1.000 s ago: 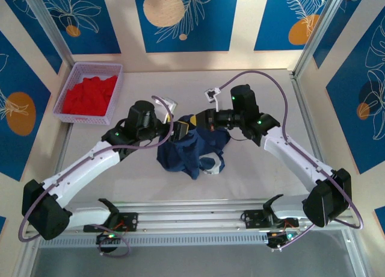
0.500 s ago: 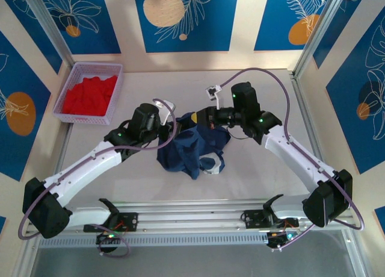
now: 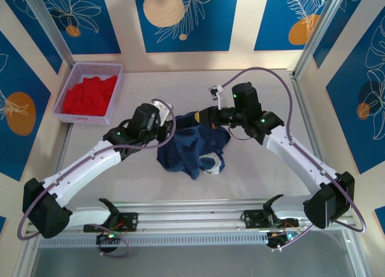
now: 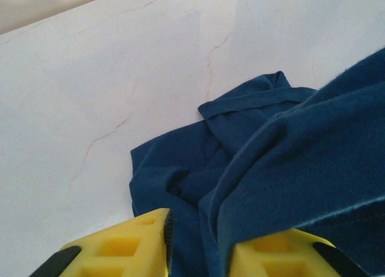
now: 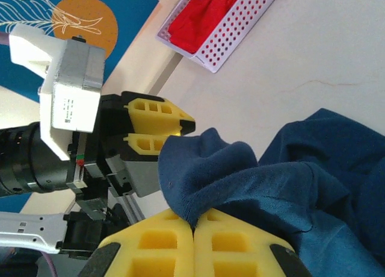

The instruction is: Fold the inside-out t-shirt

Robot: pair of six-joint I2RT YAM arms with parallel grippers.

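Shirt [image 3: 189, 147] fold is pinched in the right gripper [image 5: 194, 223]; cloth is seen between the left gripper's [image 4: 198, 235] close-set fingers, grip unclear.

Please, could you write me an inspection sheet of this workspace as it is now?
Surface: pale table, faintly veined.
Job's things: navy t-shirt, crumpled at the centre, not yet folded.
Clutter: pale basket at the far left, holding a red garment.
Hands: right hand shut on a t-shirt fold; left hand has cloth between its fingers, grip unclear.
Cables: purple cable arcs over the right arm.
Surroundings: blue leaf-print wall panels.
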